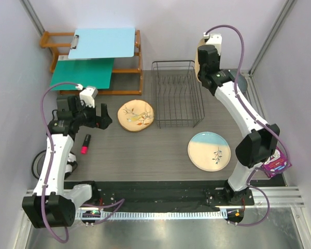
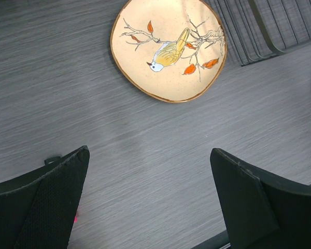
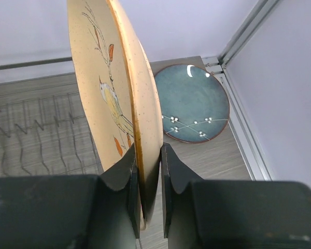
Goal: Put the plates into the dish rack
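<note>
right fingers (image 3: 127,181) pinch a bird plate (image 3: 119,104) upright near the rack (image 1: 177,93); left fingers (image 2: 243,202) wide open; second bird plate (image 2: 168,49) flat on the surface (image 2: 145,150)

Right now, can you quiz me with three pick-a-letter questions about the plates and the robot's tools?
1. Where is the teal plate?
A) in a sink
B) on a chair
C) flat on the table by the back right corner

2. What colour is the band on the cream plate?
A) light blue
B) red
C) black

3. What is the right tool doing?
A) open and empty
B) shut on a bird plate standing on edge
C) holding a spoon

Answers:
1 C, the right wrist view shows it lying beside the corner rails.
2 A, the band across its far side is pale blue.
3 B, both fingers pinch the plate's rim.
</note>
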`<state>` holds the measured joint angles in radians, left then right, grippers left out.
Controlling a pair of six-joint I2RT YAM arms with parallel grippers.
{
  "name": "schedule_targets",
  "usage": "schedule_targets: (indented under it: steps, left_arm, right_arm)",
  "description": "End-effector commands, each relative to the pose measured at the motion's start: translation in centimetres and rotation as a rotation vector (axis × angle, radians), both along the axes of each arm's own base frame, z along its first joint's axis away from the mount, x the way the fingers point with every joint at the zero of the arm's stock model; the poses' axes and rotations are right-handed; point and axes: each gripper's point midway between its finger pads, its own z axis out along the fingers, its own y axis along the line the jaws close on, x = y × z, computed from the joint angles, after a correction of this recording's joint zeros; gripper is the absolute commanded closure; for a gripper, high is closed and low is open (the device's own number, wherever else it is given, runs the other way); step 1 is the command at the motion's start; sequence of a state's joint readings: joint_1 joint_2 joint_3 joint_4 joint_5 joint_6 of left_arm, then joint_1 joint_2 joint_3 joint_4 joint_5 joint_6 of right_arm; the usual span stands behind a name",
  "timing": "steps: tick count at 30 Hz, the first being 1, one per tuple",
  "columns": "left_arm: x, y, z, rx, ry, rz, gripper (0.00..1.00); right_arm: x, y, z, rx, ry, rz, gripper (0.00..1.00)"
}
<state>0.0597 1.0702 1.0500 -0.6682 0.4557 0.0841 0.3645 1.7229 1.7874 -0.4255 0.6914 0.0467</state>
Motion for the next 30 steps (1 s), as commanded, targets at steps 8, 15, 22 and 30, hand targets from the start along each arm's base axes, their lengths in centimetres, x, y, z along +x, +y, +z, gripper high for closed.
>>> schedule_targets:
  steps: [8,15,22,30]
  left_arm:
    - [1.4,-0.5,0.0,-0.033,-0.010,0.090,0.01]
    - [1.1,-0.3,-1.8,-0.045,0.041,0.122,0.00]
    - [0.7,-0.5,-3.5,-0.060,0.084,0.125,0.01]
    - [1.1,-0.8,-4.0,-0.082,0.104,0.132,0.01]
  right_arm:
    - [4.2,-1.7,3.5,0.036,-0.173,-0.143,0.99]
    - [5.9,-0.8,1.7,0.047,-0.150,-0.134,0.99]
    - [5.5,0.1,4.3,0.026,-0.219,-0.142,0.99]
    - [4.6,3.2,5.1,-0.008,-0.258,-0.053,0.99]
